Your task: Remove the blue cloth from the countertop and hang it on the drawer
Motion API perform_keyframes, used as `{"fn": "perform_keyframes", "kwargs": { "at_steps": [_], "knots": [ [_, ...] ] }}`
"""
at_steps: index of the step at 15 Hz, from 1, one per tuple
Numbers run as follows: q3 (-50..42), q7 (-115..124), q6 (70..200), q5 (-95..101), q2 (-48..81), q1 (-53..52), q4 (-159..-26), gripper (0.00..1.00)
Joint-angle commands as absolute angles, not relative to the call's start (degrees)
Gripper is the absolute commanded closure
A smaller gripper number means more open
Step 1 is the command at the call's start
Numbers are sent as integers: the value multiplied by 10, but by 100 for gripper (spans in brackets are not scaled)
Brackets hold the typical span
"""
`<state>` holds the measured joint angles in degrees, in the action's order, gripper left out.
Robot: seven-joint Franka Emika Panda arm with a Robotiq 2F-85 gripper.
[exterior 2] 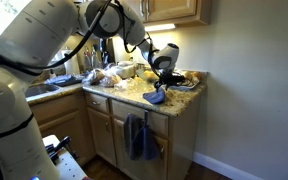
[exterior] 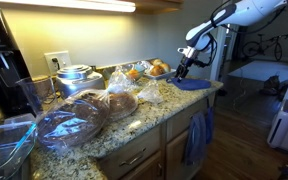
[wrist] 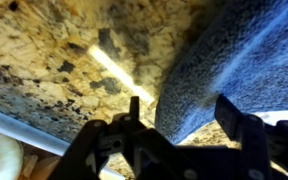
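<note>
Zero steps done: the blue cloth (exterior: pixel 194 86) lies on the table (exterior: pixel 144 126), the claw (wrist: pixel 184 112) spread astride its edge, empty; lifting and hanging remain.

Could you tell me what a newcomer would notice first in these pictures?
The big white robot arm fills the foreground in an exterior view, its open hand down close to the bright blue cloth at the end of the cluttered granite countertop. Below, a duller grey-blue towel hangs on the cabinet front.
</note>
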<state>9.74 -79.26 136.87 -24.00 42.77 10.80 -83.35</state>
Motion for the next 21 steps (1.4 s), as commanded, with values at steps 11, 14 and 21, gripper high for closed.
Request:
{"fn": "perform_keyframes", "kwargs": {
  "at_steps": [11,14,21],
  "knots": [
    [128,-822,1360,-240,409,143,-851,95],
    [123,-804,1360,-240,373,142,-883,90],
    [101,-789,1319,-242,259,142,-987,91]
  ]
}}
